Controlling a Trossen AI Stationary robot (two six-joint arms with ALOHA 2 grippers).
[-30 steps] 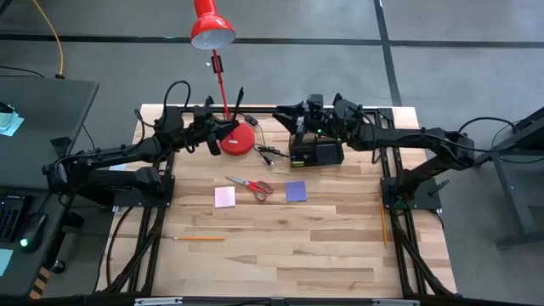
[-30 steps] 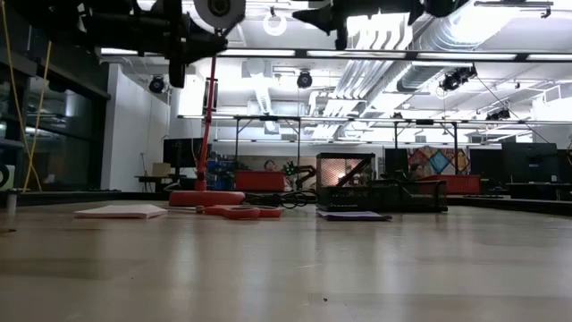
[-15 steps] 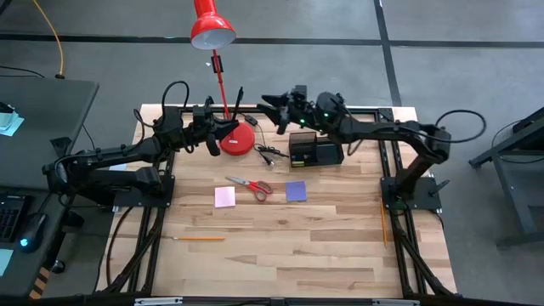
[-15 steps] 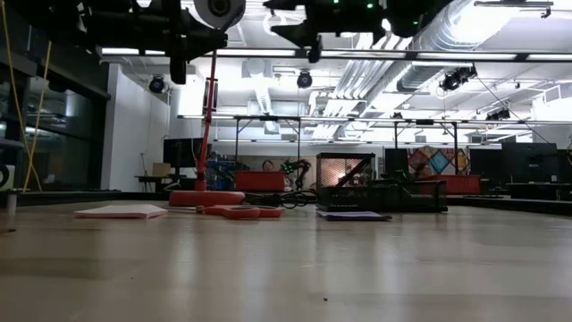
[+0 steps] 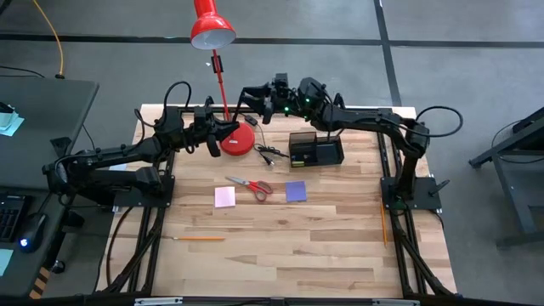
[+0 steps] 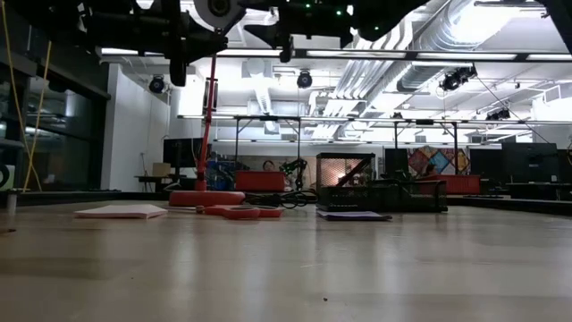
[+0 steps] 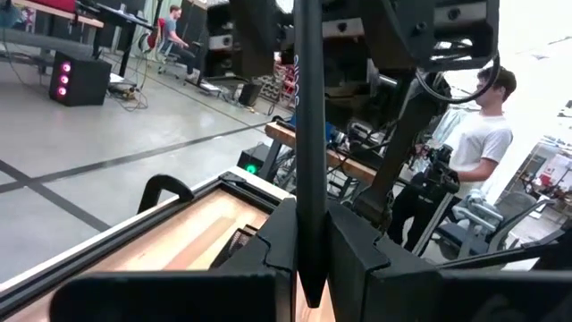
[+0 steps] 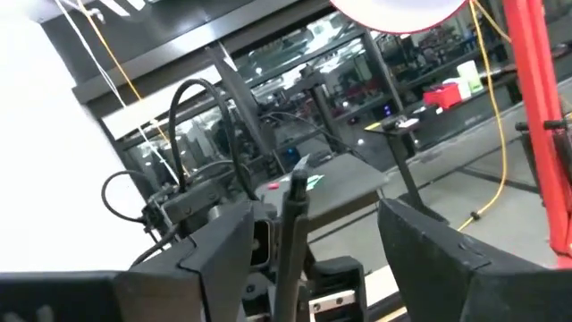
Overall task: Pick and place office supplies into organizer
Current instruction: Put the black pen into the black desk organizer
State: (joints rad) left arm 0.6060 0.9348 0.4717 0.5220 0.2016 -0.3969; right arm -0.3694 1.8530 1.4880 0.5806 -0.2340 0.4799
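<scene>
The wooden table [image 5: 280, 246] carries 2 dark arms that meet over its far edge. The red desk lamp [image 5: 212, 32] stands there too, its round base [image 5: 239, 138] between them. The black organizer [image 5: 315, 150] sits near the far edge, right of the lamp base and well apart from the loose supplies at mid-table.

The left gripper [image 5: 232, 125] hangs above the lamp base, fingers clamped together on a black pen [image 7: 309, 152] held upright between them. The right gripper [image 5: 252, 95] is stretched leftward high over the far edge, just beside the left one, jaws wide apart with the pen standing in the gap between them; contact cannot be told.

At mid-table lie 3 things in a row: the pink sticky-note pad [image 5: 224, 197], the red-handled scissors [image 5: 252, 185] and the purple sticky-note pad [image 5: 296, 191]. 1 orange pencil [image 5: 200, 239] lies nearer the front left, another orange pencil [image 5: 383, 223] by the right edge
</scene>
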